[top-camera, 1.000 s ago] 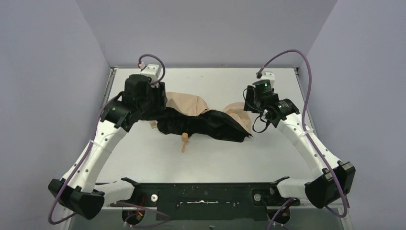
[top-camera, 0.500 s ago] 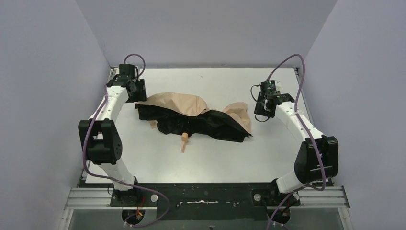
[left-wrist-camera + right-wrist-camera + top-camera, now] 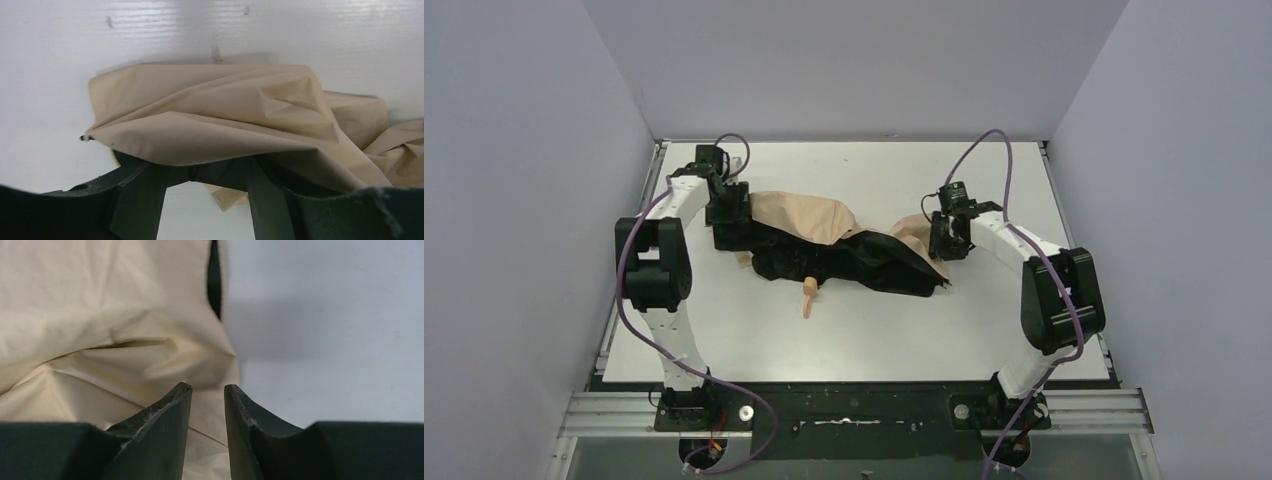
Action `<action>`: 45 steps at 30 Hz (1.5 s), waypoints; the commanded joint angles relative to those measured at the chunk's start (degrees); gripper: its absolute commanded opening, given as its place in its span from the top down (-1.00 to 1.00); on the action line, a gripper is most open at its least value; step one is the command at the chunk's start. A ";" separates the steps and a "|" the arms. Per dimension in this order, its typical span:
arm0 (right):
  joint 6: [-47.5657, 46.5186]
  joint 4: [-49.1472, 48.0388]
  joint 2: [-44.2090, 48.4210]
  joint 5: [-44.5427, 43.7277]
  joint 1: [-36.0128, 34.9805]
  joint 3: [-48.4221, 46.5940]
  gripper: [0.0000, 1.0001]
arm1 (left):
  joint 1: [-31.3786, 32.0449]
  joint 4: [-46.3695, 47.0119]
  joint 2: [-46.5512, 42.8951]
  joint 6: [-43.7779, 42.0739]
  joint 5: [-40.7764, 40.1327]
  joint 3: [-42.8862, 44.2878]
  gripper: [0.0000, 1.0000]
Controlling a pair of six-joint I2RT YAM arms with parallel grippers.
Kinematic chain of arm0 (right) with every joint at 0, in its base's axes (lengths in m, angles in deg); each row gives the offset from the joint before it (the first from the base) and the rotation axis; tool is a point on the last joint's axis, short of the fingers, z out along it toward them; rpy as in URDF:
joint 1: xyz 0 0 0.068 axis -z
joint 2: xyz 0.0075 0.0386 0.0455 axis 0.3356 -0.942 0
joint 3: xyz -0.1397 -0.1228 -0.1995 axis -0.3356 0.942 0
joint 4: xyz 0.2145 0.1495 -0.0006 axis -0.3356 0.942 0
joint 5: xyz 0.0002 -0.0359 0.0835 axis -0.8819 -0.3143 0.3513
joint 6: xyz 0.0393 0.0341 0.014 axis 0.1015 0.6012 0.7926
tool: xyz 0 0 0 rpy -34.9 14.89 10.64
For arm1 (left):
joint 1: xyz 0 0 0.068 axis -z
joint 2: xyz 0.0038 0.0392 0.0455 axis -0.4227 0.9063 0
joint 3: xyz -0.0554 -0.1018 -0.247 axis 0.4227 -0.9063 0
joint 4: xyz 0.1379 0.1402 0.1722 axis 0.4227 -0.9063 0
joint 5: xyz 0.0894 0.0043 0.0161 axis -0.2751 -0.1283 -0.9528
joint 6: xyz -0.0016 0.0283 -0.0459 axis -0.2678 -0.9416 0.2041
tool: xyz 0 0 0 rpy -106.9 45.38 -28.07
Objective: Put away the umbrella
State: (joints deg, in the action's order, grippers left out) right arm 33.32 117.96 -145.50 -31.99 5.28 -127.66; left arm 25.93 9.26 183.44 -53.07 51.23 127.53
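Note:
The umbrella (image 3: 809, 215) lies collapsed across the middle of the white table, tan fabric on top and black underside spilling toward the front. Its small tan handle (image 3: 807, 298) points at the near edge. My left gripper (image 3: 727, 222) sits at the umbrella's left edge. In the left wrist view the umbrella's fabric (image 3: 210, 110) drapes over the tips of the left gripper (image 3: 200, 172), whose jaws stand wide apart. My right gripper (image 3: 943, 243) is at the umbrella's right tip. Its fingers (image 3: 170, 410) hover over the tan cloth (image 3: 100, 315) with a narrow gap and nothing visibly pinched.
The table (image 3: 874, 330) is bounded by lavender walls at the back and both sides. A black mounting rail (image 3: 854, 412) runs along the near edge, with both arm bases on it. Purple cables loop above each wrist.
Both arms have reached down. The left gripper came down at the umbrella's left edge. The right gripper lowered onto the tan tip and its jaws narrowed.

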 commanded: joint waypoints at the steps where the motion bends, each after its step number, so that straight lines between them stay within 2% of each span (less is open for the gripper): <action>1: -0.63 -4.69 -1.27 2.70 -3.82 -0.73 0.35 | 3.76 1.92 1.06 -2.93 4.56 2.70 -0.05; 6: 1.24 -7.08 -3.31 4.43 -6.40 -0.43 0.35 | 9.12 1.87 1.52 -3.29 5.72 1.08 -0.05; 15: 5.46 -12.01 -5.60 8.45 -10.23 1.04 0.36 | 14.77 7.00 -0.04 2.63 10.35 -6.27 -0.05; 25: 20.03 -23.66 -3.67 16.93 -14.04 6.23 0.34 | 25.65 15.44 -4.33 11.52 15.64 -14.71 -0.04; 29: 27.50 -31.74 -2.27 21.13 -16.27 8.76 0.33 | 30.55 19.26 -2.60 14.56 18.73 -13.57 -0.04; 34: 38.84 -47.59 1.12 27.28 -16.96 13.73 0.32 | 33.58 20.59 0.43 15.93 24.16 -7.19 -0.03; 37: 43.27 -51.34 4.51 25.85 -16.89 16.75 0.19 | 33.98 17.76 1.93 14.47 25.32 -1.49 0.01; 40: 41.82 -46.01 8.75 20.91 -16.81 18.43 0.10 | 34.27 11.91 2.45 11.07 22.70 3.14 0.01; 45: 28.13 -21.28 18.45 5.68 -16.62 16.91 -0.09 | 31.53 9.28 -2.14 8.61 17.22 1.16 -0.23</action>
State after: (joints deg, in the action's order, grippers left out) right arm 69.41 86.53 -135.81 -16.89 -10.52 -107.97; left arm 57.50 19.49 186.61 -42.82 66.51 127.62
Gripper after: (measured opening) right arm 0.522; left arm 0.581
